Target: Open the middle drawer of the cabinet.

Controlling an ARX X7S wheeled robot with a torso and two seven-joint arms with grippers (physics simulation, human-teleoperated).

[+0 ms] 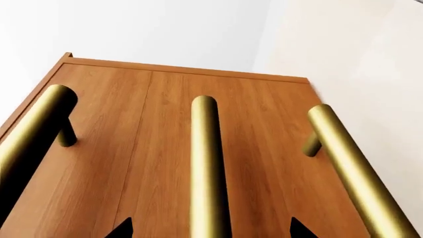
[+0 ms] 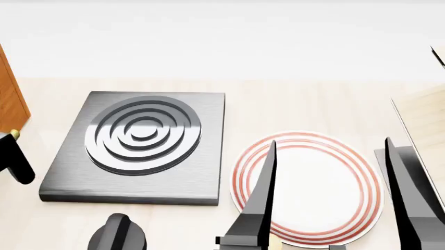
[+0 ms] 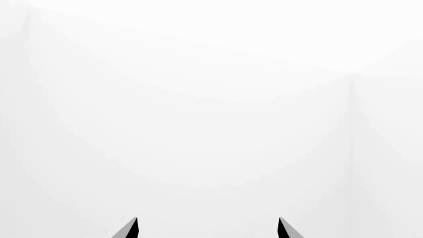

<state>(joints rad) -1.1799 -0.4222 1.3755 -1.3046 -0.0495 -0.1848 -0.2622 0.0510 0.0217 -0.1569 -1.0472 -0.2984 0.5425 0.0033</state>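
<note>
Up close, the left wrist view shows the orange-brown wood-grain cabinet (image 1: 165, 148) with three shiny brass bar handles. They are round and smooth, like gold pipes. The brass bar in the middle (image 1: 208, 168) belongs to the middle drawer (image 1: 165, 188). The left gripper (image 1: 210, 229) has two black pointed tips, one on each side of that bar, spread apart and not squeezing it.

From the head view only a thin orange edge of the cabinet (image 2: 10, 99) shows at the left. That view also shows one flat grey metal square with round rings (image 2: 135, 148) and one white round plate with red rings (image 2: 309, 190) on a pale wooden table (image 2: 292, 109).

The right gripper (image 3: 206, 230) points at a plain white wall, tips apart, holding nothing. The dark shape at the head view's left edge may be the left arm.
</note>
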